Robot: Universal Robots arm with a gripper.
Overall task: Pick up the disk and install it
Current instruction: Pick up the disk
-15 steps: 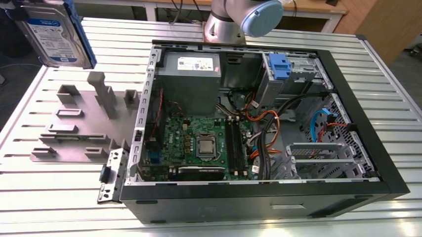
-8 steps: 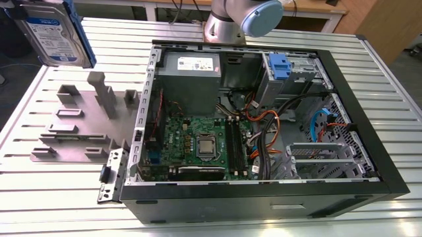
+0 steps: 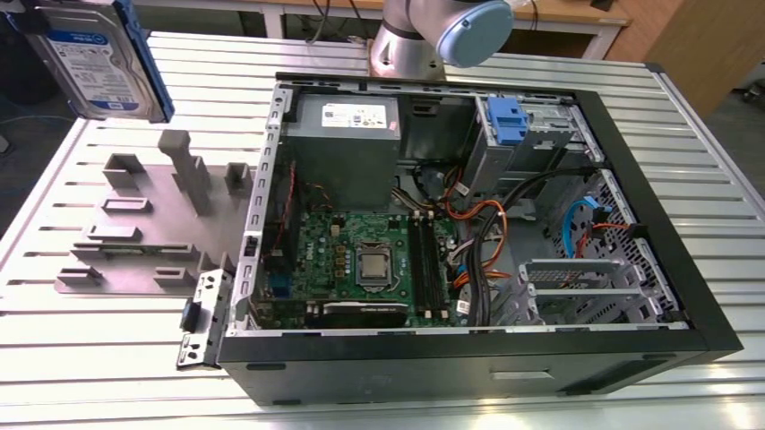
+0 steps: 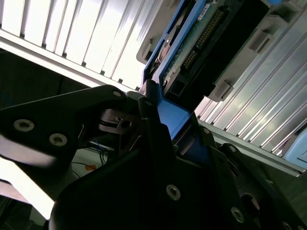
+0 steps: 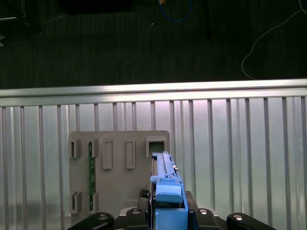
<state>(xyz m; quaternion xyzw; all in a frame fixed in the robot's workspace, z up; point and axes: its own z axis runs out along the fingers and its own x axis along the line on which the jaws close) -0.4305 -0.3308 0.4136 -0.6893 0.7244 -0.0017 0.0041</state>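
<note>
**Open case mid-table, holder block at its nine o'clock**

In the exterior view, take the case (image 3: 478, 367) as the clock's centre; it lies on the table (image 3: 107, 358). The holder block (image 3: 150, 224) lies at nine o'clock, just beside the case wall. The disk (image 3: 96, 58) hangs at ten o'clock, above the table. The arm (image 3: 436, 36) stands at twelve, behind the case. Inside the case, the power supply (image 3: 344, 134) sits toward eleven, the motherboard (image 3: 358, 260) toward seven and the drive-bay latch (image 3: 507, 121) toward one. In the first wrist view the disk sits between the fingers of the gripper (image 5: 167, 211), with the holder block below.

Black screw-studded pincer (image 5: 168, 212), silver arm (image 3: 400, 49)

The disk (image 3: 96, 63) — its top cut off in the exterior view.
</note>
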